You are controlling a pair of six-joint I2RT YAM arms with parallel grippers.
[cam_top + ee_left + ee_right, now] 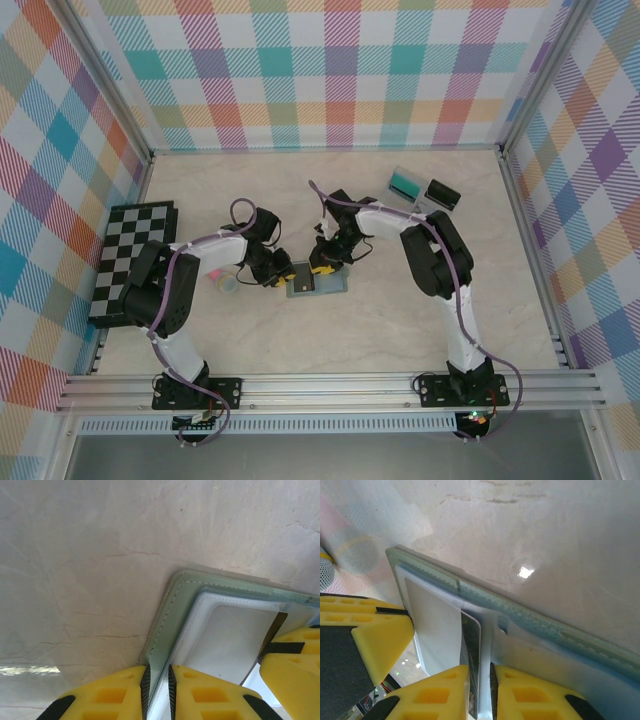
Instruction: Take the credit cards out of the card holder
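Card holder (169, 611), grey-green, stitched rim, dark card (471, 650) protruding

We see a glossy, veined tabletop (100, 555), a matt stitched fabric card holder (167, 620) with a clear plastic window (230, 640), a smooth dark card (472, 650), and yellow plastic fingers (210, 700) with ribbed black pads (145, 690) on the left hand (158, 685).

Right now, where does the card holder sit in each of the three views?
Top external: card holder at table centre, between left gripper and right gripper.
Left wrist: card holder lower right, its green edge between left gripper's parted fingers.
Right wrist: card holder runs diagonally upper left to lower right; right gripper is closing on a dark card.
Shared landmark: the pale marbled table.
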